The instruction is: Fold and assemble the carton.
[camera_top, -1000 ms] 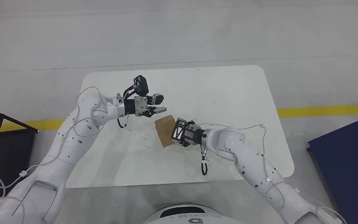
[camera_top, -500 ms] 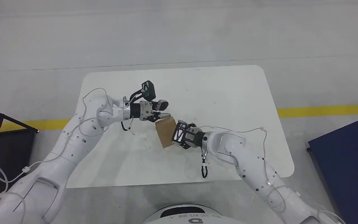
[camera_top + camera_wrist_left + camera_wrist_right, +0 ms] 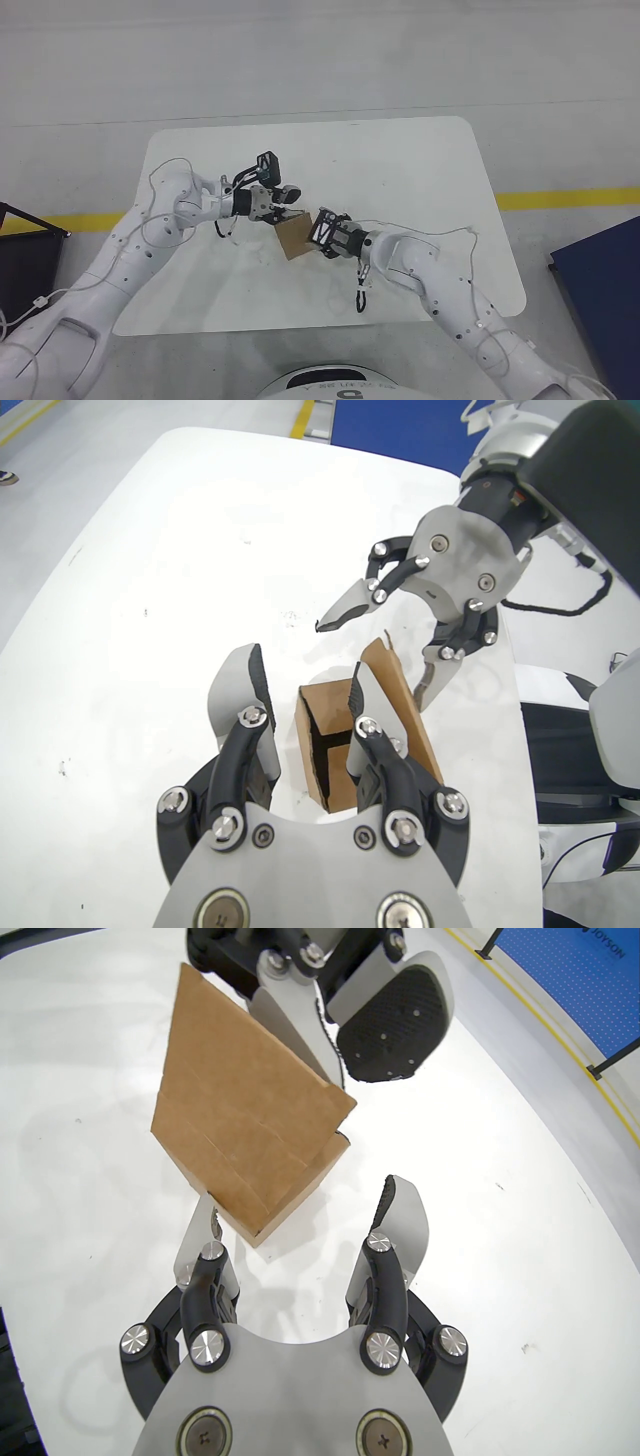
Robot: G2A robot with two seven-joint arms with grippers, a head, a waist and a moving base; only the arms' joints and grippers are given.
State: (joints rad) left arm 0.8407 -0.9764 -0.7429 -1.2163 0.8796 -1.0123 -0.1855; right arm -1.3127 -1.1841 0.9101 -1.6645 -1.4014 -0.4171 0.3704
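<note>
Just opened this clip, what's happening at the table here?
A two-armed robot is working on a small brown carton on the white table. The carton is squared up into a box shape, with one end open and one flap standing up. The left gripper is open at that end, one finger between the box body and the raised flap. The right gripper is open on the opposite side, one finger against the carton's lower edge. Neither is clamped on it.

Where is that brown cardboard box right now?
In the top view, the small brown cardboard carton stands on the white table near its middle, between the left tool and right tool.
</note>
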